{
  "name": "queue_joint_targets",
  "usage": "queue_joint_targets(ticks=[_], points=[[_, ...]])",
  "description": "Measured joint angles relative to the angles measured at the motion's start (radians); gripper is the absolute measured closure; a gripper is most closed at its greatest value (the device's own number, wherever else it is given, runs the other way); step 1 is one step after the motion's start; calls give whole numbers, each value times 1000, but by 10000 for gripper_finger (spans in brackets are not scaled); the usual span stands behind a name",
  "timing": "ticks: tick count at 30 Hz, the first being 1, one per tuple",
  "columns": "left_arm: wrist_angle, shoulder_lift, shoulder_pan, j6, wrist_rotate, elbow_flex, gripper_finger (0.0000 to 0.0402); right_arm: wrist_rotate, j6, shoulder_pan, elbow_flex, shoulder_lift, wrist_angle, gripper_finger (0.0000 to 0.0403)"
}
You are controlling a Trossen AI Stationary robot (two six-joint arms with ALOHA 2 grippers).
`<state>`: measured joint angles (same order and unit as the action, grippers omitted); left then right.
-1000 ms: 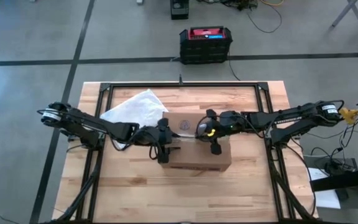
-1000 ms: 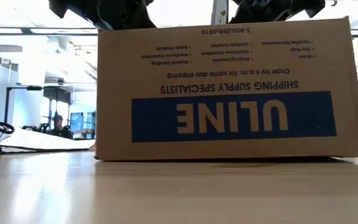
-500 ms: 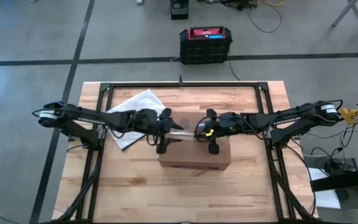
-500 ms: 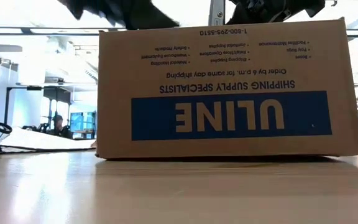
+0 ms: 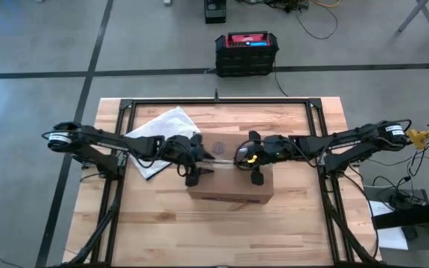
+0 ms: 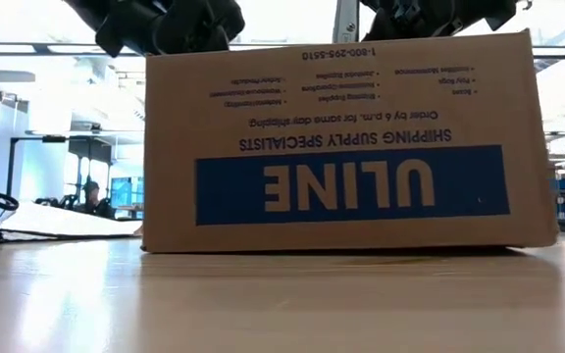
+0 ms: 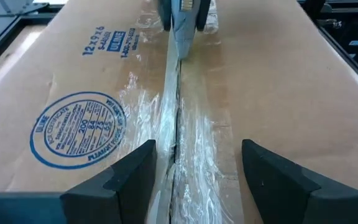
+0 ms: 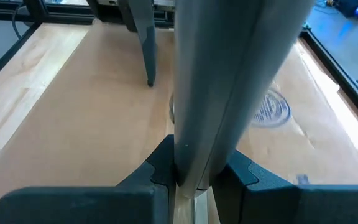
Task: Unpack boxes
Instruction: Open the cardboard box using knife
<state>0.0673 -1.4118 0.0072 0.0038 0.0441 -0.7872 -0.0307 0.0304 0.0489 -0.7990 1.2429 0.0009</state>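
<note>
Cardboard box (image 5: pixel 229 179) sitting mid-surface (image 5: pixel 296 223), ULINE label facing the low camera upside down. Right gripper (image 5: pixel 253 158) hovering over box top, fingers clamping a grey blade-like tool (image 8: pixel 229 81) whose tip is resting on the taped seam (image 7: pixel 178 124). Left gripper (image 5: pixel 196 158) spread wide over the box's left edge, holding nothing. White bag (image 5: pixel 162 130) lying beside the box.

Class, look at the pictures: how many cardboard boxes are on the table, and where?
1: the cardboard box sits mid-table between both arms, its taped seam up. Anything behind it in the low view would be hidden.
</note>
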Motion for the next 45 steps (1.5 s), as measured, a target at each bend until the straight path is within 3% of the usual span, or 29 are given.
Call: queue_joint_targets(ticks=[17,29,45], points=[[2,6,0,-47,-28,24,182,-114,-107,59,127,-172,-7,353],[-7,6,1,-92,-89,24,182,-257,-193,140,231,-354,-32,353],[-33,6,1,-130,-129,22,182,-320,-266,202,242,-432,-139,353]])
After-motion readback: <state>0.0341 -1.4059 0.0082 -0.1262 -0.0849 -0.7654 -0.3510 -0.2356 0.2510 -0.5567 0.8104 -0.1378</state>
